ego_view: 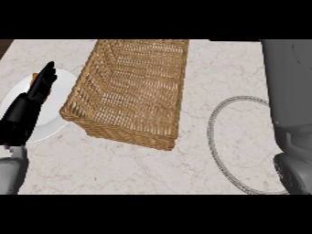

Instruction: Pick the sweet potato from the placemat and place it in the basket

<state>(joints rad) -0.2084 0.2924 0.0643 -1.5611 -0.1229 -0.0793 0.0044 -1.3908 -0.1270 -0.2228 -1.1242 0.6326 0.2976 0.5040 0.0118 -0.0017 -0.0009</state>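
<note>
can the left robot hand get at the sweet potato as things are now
Probably yes. The left robot hand is already over the white placemat, straight fingers pointing at the orange sweet potato, which it mostly hides. Nothing stands between them; the basket sits beside, to the right.

White plate (58, 119) at marble counter's (118, 164) left, w/ orange bit
</note>
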